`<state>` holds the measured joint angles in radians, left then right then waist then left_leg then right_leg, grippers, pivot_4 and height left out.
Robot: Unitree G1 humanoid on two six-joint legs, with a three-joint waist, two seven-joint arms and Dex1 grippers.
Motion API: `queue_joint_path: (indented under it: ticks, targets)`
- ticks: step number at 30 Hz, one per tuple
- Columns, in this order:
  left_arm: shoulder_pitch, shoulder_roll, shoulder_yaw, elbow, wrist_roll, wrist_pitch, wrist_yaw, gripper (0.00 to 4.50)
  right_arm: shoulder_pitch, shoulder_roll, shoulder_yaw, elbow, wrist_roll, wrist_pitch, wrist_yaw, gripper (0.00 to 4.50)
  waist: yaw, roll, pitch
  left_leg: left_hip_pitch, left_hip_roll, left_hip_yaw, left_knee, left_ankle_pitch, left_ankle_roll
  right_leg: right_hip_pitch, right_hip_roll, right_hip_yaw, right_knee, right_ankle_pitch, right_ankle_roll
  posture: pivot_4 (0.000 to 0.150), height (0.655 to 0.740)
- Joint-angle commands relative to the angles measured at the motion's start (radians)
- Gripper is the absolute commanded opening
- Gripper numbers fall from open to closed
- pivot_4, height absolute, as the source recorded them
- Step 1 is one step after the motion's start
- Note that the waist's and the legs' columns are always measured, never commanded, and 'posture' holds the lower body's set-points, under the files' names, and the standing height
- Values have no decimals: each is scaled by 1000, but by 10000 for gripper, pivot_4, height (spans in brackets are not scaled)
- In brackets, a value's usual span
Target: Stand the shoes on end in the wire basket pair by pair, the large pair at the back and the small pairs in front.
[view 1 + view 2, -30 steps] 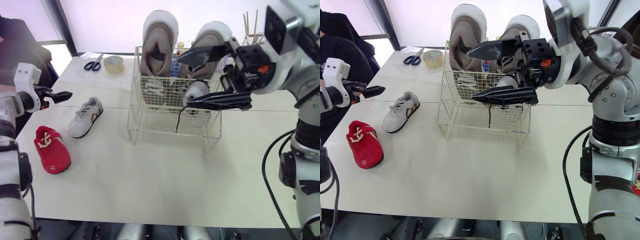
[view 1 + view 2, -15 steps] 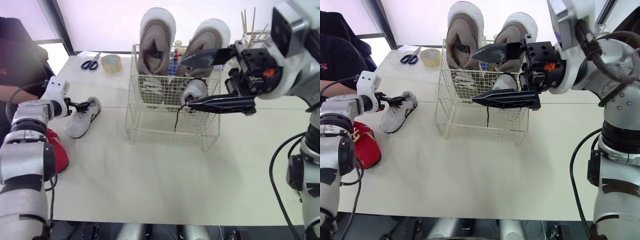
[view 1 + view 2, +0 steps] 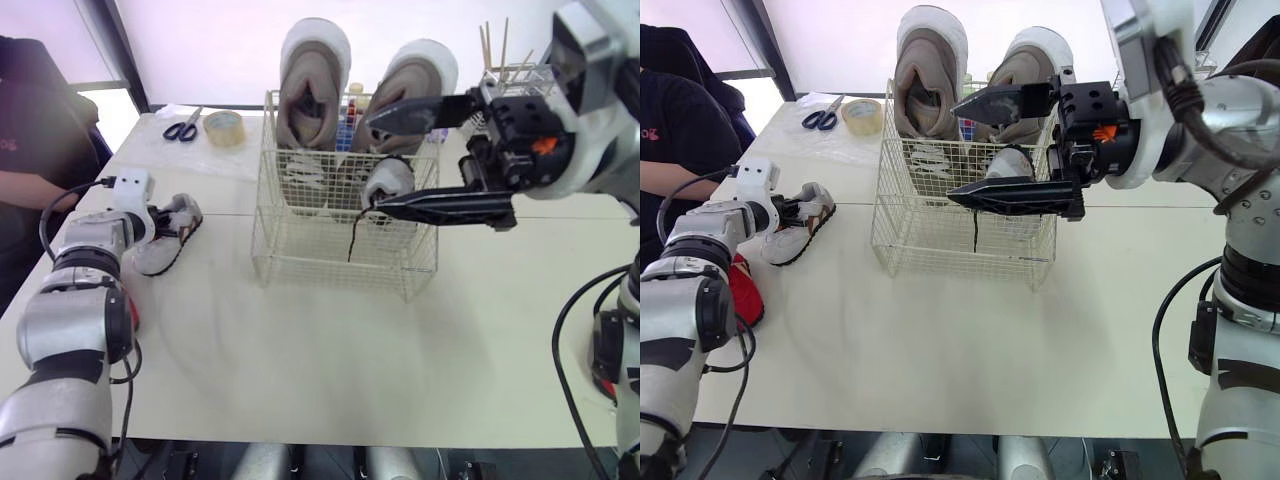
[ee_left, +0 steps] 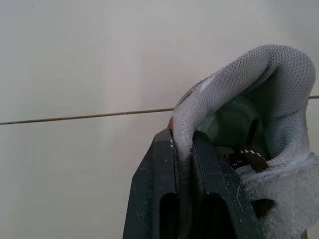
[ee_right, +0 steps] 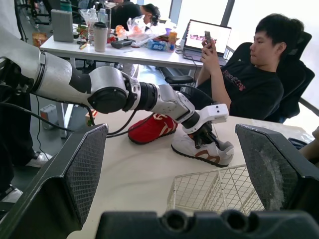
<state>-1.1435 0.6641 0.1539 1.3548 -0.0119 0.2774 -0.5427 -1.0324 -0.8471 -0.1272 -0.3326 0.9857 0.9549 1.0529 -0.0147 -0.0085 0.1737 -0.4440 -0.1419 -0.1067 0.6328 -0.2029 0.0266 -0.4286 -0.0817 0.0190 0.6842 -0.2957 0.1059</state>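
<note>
My left gripper (image 3: 790,211) is shut on the heel collar of a small white shoe with brown trim (image 3: 170,233), which lies on the table left of the wire basket (image 3: 340,250); the left wrist view shows its fingers (image 4: 164,154) pinching the grey mesh edge. A red small shoe (image 5: 152,128) lies beside it, partly behind my left arm. Two large beige shoes (image 3: 312,85) (image 3: 422,85) stand on end at the basket's back. A small white shoe (image 3: 392,182) stands in its front right, a dark lace hanging down. My right gripper (image 3: 372,162) hangs wide open over the basket's right half, holding nothing.
Scissors (image 3: 183,128) and a tape roll (image 3: 225,127) lie at the table's far left corner. A rack of sticks (image 3: 510,70) stands behind the basket on the right. A person in black (image 5: 259,74) sits at the table's left side, holding a phone.
My left gripper reached over to the white shoe's heel and shut on it. The right gripper has stayed open over the basket.
</note>
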Motion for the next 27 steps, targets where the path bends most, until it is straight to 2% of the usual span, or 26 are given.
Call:
queue_joint_path:
  ticks: [1,7,10,11,13,15,18,23,27]
  targets:
    - [-49,14,60,-8,-34,-21,-9,284,-2,-17,-22,-21,2,-16,-9,45000,1,0,0,0,0,0,0,0,0,0,0,0,0,0,0,1500,7400]
    - [-194,36,180,-111,-149,-209,-70,284,17,-2,-12,0,-23,-53,-4,45000,7,-7,1,-3,0,-1,2,0,-1,-1,0,-2,-1,0,0,1500,7400]
    - [-188,11,227,-284,-224,-293,-92,284,26,11,0,20,-50,-84,3,45000,1,-7,1,-4,0,-1,3,1,-2,0,0,-1,-2,1,1,1500,7400]
    - [-168,-8,248,-370,-258,-293,-80,284,27,16,8,28,-61,-96,8,45000,-2,-7,1,-3,0,0,3,2,-3,0,-1,-1,-2,1,1,1500,7400]
    - [-63,-83,285,-722,-352,-253,-12,284,32,24,16,48,-80,-123,24,45000,-5,-6,0,-3,0,1,2,2,-4,0,-1,-1,-2,1,1,1500,7400]
    - [14,-149,305,-984,-426,-192,66,284,21,37,29,78,-100,-147,39,45000,-4,-7,0,-1,0,2,1,2,-4,0,-1,0,-1,1,1,1500,7400]
    - [101,-235,296,-1278,-475,-127,205,284,-3,51,46,129,-134,-186,68,45000,-3,-7,0,-1,0,1,2,2,-4,0,-1,0,0,1,1,1500,7400]
    - [178,-335,211,-1595,-471,-63,356,284,-52,76,80,218,-184,-234,121,45000,3,-7,0,-1,0,1,5,3,-4,1,0,-1,0,1,1,1500,7400]
    - [240,-387,200,-1730,-512,5,449,284,-86,90,107,270,-225,-264,167,45000,6,-7,0,0,0,1,7,3,-4,3,0,-1,0,1,1,1500,7400]
